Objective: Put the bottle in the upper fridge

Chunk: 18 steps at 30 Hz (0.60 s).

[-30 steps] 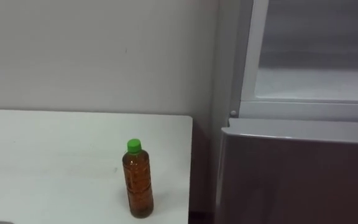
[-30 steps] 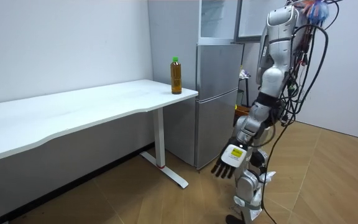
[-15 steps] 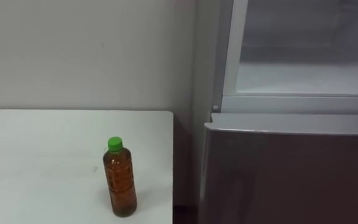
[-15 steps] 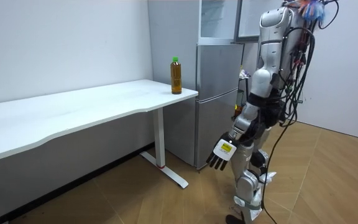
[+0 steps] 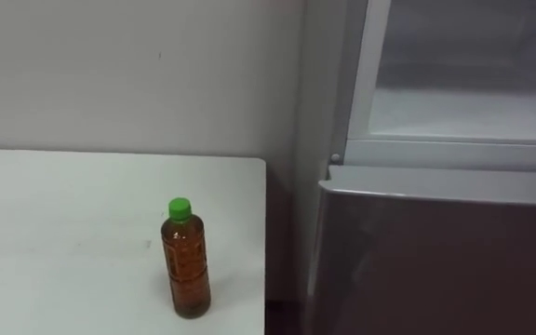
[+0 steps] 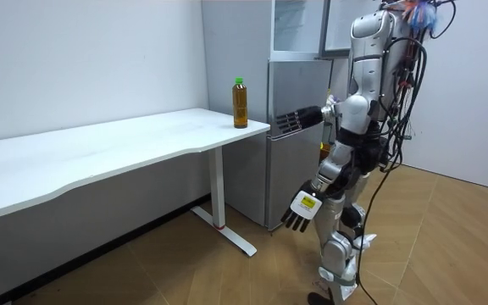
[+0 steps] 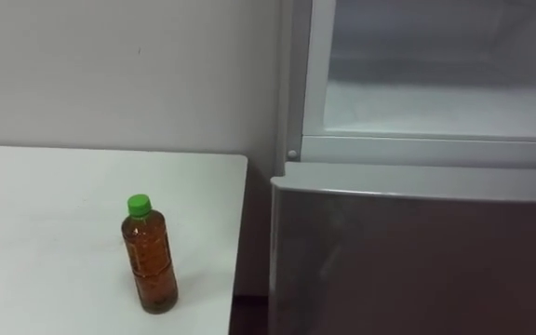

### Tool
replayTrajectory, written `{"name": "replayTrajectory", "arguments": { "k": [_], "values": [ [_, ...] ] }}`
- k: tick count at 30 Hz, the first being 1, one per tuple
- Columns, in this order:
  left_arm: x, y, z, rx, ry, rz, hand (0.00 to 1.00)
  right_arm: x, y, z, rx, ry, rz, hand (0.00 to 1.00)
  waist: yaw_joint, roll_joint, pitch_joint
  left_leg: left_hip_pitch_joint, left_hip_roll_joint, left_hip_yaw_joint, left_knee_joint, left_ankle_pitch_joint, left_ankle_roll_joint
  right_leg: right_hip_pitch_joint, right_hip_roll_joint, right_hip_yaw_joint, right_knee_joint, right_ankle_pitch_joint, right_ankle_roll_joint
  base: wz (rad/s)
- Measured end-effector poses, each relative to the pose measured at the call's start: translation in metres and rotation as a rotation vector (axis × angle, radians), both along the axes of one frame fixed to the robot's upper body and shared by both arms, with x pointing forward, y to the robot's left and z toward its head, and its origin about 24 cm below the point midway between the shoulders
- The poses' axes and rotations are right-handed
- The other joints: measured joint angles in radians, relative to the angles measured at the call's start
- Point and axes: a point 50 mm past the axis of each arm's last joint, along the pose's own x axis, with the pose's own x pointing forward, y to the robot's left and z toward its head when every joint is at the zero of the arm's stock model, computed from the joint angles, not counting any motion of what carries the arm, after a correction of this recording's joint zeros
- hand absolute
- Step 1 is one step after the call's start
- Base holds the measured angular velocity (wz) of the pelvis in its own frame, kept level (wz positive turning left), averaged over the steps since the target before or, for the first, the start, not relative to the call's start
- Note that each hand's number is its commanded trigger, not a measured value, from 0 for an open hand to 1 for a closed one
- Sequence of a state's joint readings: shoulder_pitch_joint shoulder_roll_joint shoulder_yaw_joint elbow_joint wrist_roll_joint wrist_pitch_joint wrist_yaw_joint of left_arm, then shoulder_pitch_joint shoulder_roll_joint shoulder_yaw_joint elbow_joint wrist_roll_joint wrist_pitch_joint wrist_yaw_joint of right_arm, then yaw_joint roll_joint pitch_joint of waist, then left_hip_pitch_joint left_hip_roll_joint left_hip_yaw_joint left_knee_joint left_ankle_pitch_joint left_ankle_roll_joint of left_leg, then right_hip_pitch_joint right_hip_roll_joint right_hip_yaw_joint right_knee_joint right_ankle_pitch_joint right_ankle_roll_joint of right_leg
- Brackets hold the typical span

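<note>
The bottle (image 5: pixel 186 261) holds brown liquid under a green cap and stands upright near the right end of the white table (image 5: pixel 54 233), close to the fridge. In the room view the bottle (image 6: pixel 240 103) sits at the table's corner. The upper fridge (image 5: pixel 463 102) is open, its pale inside bare. I stand in front of the fridge. My right hand (image 6: pixel 297 122) reaches out at table-top height toward the fridge's front, fingers straight, open and holding nothing, well short of the bottle. My left hand (image 6: pixel 300 210) hangs low by my thigh, open.
The grey lower fridge door (image 5: pixel 435 251) is closed and stands just right of the table's edge. A pale wall runs behind the table. Wooden floor (image 6: pixel 447 254) lies open behind me.
My right hand has come up to table-top height and stretched toward the fridge. My left hand swung slightly forward. The eye view shifted a little; the bottle stays put.
</note>
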<state>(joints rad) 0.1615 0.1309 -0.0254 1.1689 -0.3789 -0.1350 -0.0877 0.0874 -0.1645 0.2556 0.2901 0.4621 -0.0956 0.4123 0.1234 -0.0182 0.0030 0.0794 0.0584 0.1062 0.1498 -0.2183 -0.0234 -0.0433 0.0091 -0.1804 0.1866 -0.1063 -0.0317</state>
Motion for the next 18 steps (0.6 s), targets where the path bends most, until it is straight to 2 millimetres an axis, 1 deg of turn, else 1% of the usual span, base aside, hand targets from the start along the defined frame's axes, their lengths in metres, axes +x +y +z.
{"name": "replayTrajectory", "arguments": {
  "k": [2, 5, 6, 8, 9, 11, 15, 17, 18],
  "values": [
    [0.0, 0.0, 0.0, -0.002, -0.002, 0.001, 0.0, 0.005, 0.004, 0.014, 0.022, -0.06, 0.018, 0.0, 0.011, -0.002, -0.0011, 0.003, 0.0, 0.001, 0.0, 0.0, 0.0, 0.002, 0.0, 0.0, 0.001, 0.0, 0.0, 0.0],
    [-0.001, -0.001, 0.0, -0.004, -0.001, 0.003, 0.0, 0.017, 0.012, 0.043, 0.089, -0.183, 0.047, 0.0, 0.014, 0.001, 0.0006, 0.012, 0.0, 0.003, 0.0, 0.0, 0.0, 0.009, 0.0, 0.005, -0.001, 0.001, 0.0, 0.0],
    [-0.001, -0.001, 0.0, -0.004, -0.001, 0.003, 0.0, 0.018, 0.013, 0.047, 0.098, -0.198, 0.05, 0.0, 0.014, 0.001, 0.0006, 0.014, 0.0, 0.003, -0.001, 0.0, 0.0, 0.011, 0.0, 0.009, -0.001, 0.001, 0.0, 0.0],
    [-0.001, 0.0, 0.0, -0.003, 0.0, 0.003, 0.0, 0.021, 0.017, 0.062, 0.115, -0.261, 0.072, 0.0, 0.017, -0.001, 0.0019, 0.016, 0.0, 0.003, -0.011, 0.0, 0.0, 0.013, 0.002, 0.014, -0.001, 0.0, 0.001, 0.0],
    [-0.002, 0.0, 0.0, -0.003, 0.001, 0.004, 0.0, 0.022, 0.019, 0.066, 0.119, -0.277, 0.078, 0.0, 0.019, -0.002, 0.0014, 0.017, 0.0, 0.004, -0.014, 0.001, 0.002, 0.013, 0.002, 0.015, -0.001, 0.0, 0.001, 0.0],
    [-0.002, 0.001, 0.0, -0.002, 0.002, 0.007, 0.0, 0.025, 0.024, 0.081, 0.138, -0.341, 0.106, 0.0, 0.02, -0.007, 0.0015, 0.015, 0.0, 0.004, -0.014, 0.002, 0.002, 0.01, 0.003, 0.016, 0.0, 0.0, 0.001, 0.0],
    [-0.005, 0.001, 0.0, -0.008, 0.008, 0.025, 0.0, 0.027, 0.028, 0.098, 0.146, -0.404, 0.148, 0.0, 0.024, -0.012, -0.0016, 0.012, 0.0, 0.005, -0.015, 0.002, 0.002, 0.004, 0.003, 0.016, -0.001, 0.0, 0.001, 0.0],
    [-0.004, 0.002, 0.0, -0.006, 0.007, 0.022, 0.0, 0.027, 0.031, 0.114, 0.149, -0.457, 0.169, 0.0, 0.025, -0.015, -0.0036, 0.006, 0.0, 0.006, -0.014, 0.002, 0.003, -0.003, 0.004, 0.016, -0.001, 0.0, 0.001, 0.0],
    [-0.004, 0.002, 0.0, -0.005, 0.007, 0.022, 0.0, 0.028, 0.032, 0.118, 0.152, -0.477, 0.175, 0.0, 0.025, -0.018, -0.0058, 0.004, 0.0, 0.006, -0.014, 0.002, 0.003, -0.005, 0.004, 0.016, -0.001, 0.0, 0.001, -0.03]
  ]
}}
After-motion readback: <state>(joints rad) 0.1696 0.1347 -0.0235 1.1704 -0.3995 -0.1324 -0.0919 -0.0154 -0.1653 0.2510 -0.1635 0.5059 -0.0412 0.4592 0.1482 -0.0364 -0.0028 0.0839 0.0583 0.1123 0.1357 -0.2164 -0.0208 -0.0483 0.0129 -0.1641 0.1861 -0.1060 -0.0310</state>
